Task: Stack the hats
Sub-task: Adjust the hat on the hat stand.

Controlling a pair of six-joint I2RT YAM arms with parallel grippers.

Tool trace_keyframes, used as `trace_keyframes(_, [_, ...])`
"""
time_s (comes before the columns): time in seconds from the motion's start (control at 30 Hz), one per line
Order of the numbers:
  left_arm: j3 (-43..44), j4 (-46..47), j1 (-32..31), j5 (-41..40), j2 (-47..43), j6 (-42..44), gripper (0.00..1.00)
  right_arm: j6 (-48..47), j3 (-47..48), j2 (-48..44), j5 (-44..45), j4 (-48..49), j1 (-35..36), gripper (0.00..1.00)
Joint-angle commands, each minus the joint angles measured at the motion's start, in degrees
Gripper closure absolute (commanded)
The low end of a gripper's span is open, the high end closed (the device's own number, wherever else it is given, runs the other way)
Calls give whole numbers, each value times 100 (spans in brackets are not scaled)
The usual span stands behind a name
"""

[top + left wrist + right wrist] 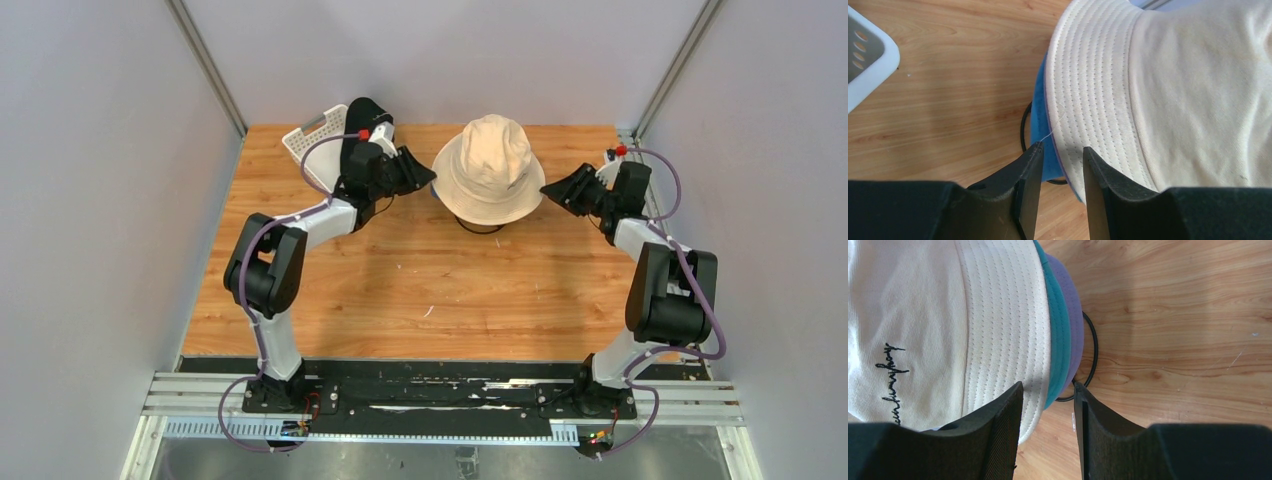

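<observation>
A beige hat [490, 165] tops a stack of hats on a black wire stand [478, 227] at the back middle of the table. Under its brim [1098, 100] a blue hat's brim [1040, 125] shows in the left wrist view. In the right wrist view, teal [1058, 340] and lavender [1075, 330] brims peek out below the beige hat [923, 315]. My left gripper [432, 180] is open at the stack's left edge, its jaws [1063, 147] apart on either side of the brim line. My right gripper [545, 188] is open at the right edge [1048, 385], gripping nothing.
A white lattice basket [310, 135] stands at the back left, just behind the left arm, with a dark rounded shape [365, 110] beside it. Its corner [868, 60] shows in the left wrist view. Grey walls enclose the wooden table [420, 290] on three sides.
</observation>
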Motion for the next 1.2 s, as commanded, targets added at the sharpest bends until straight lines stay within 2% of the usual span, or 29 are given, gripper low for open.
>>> trace_keyframes(0.0, [259, 40, 32, 189, 203, 39, 60, 129, 225, 58, -179, 249, -81, 58])
trace_keyframes(0.27, [387, 341, 31, 439, 444, -70, 60, 169, 262, 24, -202, 281, -96, 58])
trace_keyframes(0.6, [242, 1277, 51, 862, 656, -522, 63, 247, 228, 68, -260, 409, -203, 59])
trace_keyframes(0.7, [120, 1779, 94, 968, 711, -808, 73, 269, 213, 68, -276, 440, -223, 59])
trace_keyframes(0.83, [6, 2086, 142, 1049, 749, -1018, 99, 358, 222, 116, -329, 565, -258, 59])
trace_keyframes(1.17, [130, 1309, 209, 816, 694, -638, 100, 787, 344, 540, -678, 1217, -321, 58])
